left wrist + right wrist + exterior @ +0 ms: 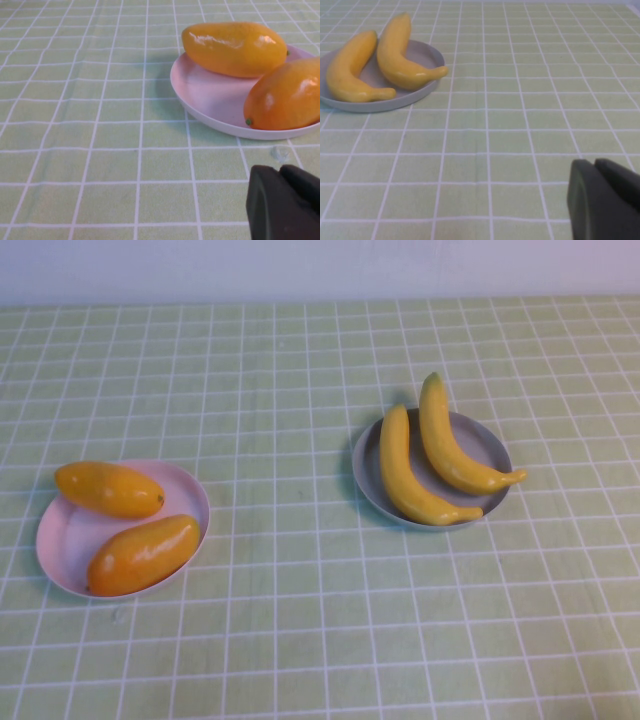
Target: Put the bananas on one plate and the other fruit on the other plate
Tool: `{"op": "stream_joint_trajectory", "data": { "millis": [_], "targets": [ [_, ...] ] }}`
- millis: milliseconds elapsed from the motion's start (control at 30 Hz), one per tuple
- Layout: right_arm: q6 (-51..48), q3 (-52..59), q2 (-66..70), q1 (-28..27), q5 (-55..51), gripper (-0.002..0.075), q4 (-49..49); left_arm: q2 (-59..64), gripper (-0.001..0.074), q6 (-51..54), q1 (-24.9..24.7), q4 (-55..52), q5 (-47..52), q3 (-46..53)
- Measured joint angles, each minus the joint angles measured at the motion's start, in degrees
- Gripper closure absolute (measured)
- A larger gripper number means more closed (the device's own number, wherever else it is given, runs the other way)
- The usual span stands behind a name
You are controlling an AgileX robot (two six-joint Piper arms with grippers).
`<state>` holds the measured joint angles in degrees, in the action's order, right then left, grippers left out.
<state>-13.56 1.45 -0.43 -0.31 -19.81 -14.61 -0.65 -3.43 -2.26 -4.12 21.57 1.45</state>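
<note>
Two yellow bananas (402,468) (452,440) lie side by side on the grey-blue plate (490,445) at the right of the table; the right wrist view shows the same bananas (349,68) (400,54) and plate (422,52). Two orange-yellow oval fruits (108,489) (143,555) rest on the pale pink plate (185,485) at the left, seen too in the left wrist view as fruits (234,48) (285,95) on that plate (205,100). My left gripper (280,170) is shut and empty, short of the pink plate. My right gripper (596,164) is shut and empty, well back from the grey-blue plate. Neither arm shows in the high view.
A green cloth with a white grid (290,620) covers the table. A pale wall (320,270) runs along the far edge. Open cloth lies between the two plates and in front of them.
</note>
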Motion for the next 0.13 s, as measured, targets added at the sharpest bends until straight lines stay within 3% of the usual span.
{"op": "stream_joint_trajectory", "data": {
  "millis": [133],
  "targets": [
    [0.0, 0.0, 0.0, 0.0, 0.0, 0.0741, 0.0, 0.0, 0.0731, 0.0, 0.0, 0.0, 0.0, 0.0]
  ]
}}
